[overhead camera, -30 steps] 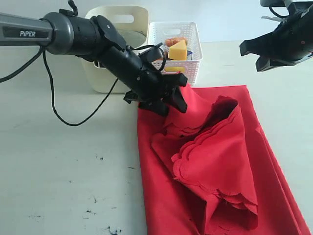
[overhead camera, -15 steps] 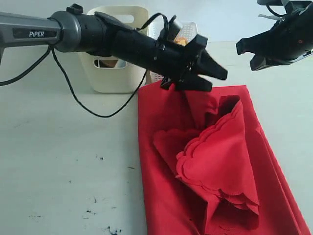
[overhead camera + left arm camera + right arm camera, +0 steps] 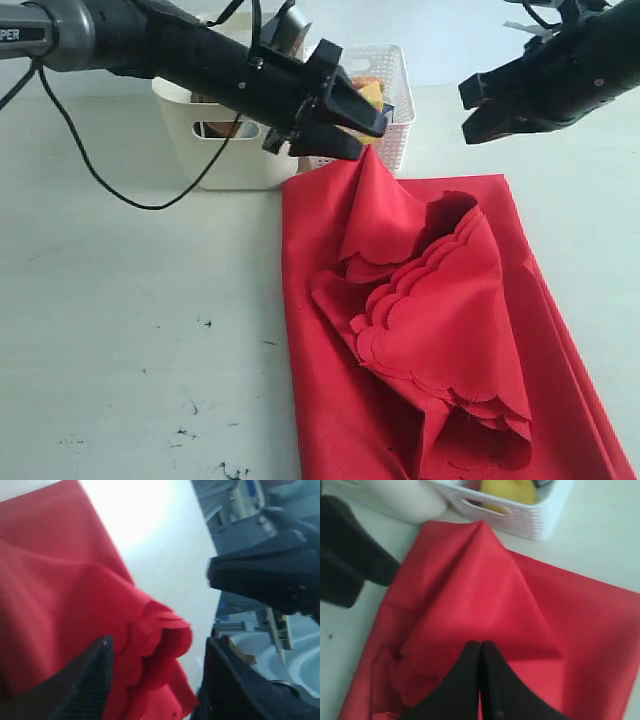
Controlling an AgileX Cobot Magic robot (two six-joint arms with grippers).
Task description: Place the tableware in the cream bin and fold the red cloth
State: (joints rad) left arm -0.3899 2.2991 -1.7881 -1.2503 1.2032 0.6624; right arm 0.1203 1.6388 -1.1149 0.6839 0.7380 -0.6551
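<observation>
No tableware shows on the pale table [image 3: 120, 300], and the tall cream plastic bin [image 3: 195, 150] hides its contents. The large red scalloped cloth [image 3: 450, 330] lies rumpled nearby, its folding unfinished, one peak rising between the left gripper's [image 3: 370, 135] wide-spread fingers. The right gripper [image 3: 480, 647] hovers above, pinched shut and empty.

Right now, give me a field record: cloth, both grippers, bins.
cloth: large red fabric cloth, rumpled and partly folded, scalloped edge on top, one peak standing up near the bins
left gripper: open, by the raised peak, no pinch visible
right gripper: shut, empty, above the cloth
bin: tall cream plastic bin, beside the white lattice basket, both at the cloth's far edge
</observation>
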